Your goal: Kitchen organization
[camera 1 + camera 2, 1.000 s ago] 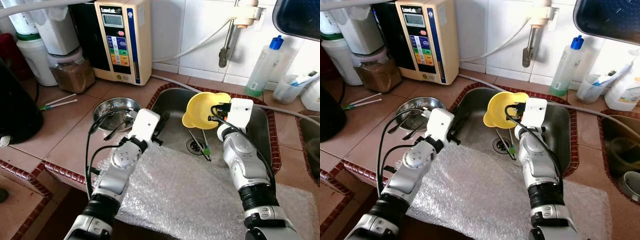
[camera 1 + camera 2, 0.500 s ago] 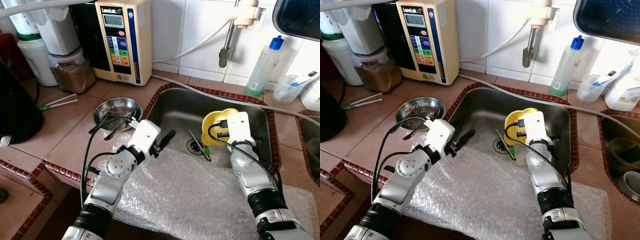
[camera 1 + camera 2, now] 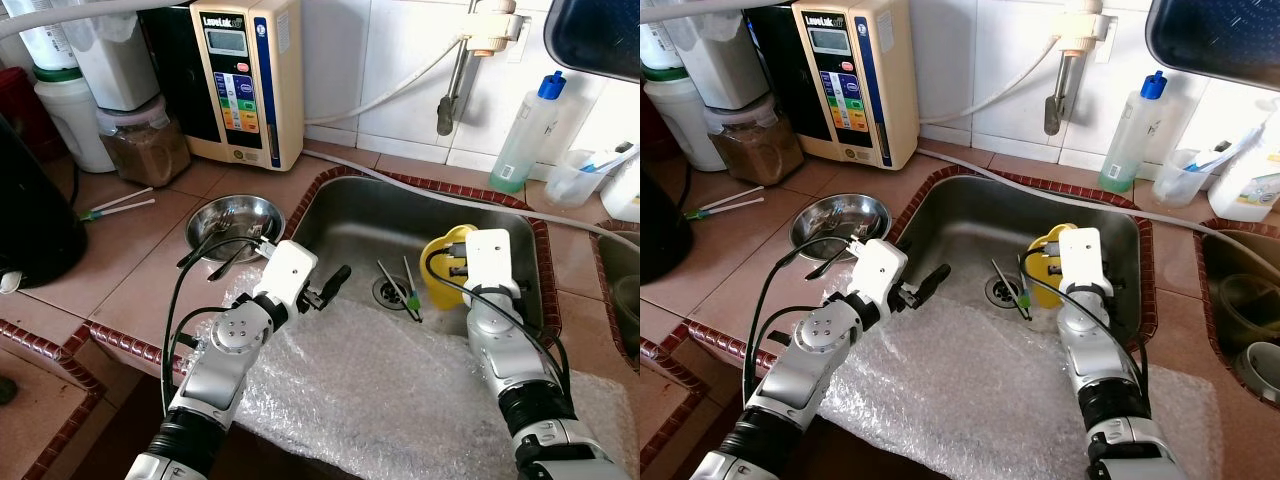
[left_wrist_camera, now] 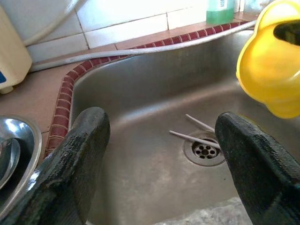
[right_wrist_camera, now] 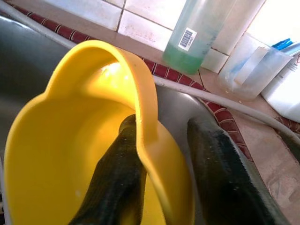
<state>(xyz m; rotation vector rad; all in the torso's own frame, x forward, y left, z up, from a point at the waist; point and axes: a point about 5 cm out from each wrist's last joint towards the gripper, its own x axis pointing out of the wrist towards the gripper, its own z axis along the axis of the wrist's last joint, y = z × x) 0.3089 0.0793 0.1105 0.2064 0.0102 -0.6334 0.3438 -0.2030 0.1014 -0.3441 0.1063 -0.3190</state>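
A yellow plastic bowl stands tilted on its side low in the steel sink, right of the drain. My right gripper is shut on its rim, one finger inside the bowl and the other outside. My left gripper hovers open over the sink's near left corner with nothing between its fingers. Two thin utensils, one with a green end, lie across the drain.
Bubble wrap covers the counter in front of the sink. A steel bowl with spoons sits left of the sink, below a water machine. A faucet and a soap bottle stand behind the sink.
My right gripper has carried the yellow bowl down and to the right, from above the drain to low in the sink. My left gripper drew back slightly toward the sink's near left edge.
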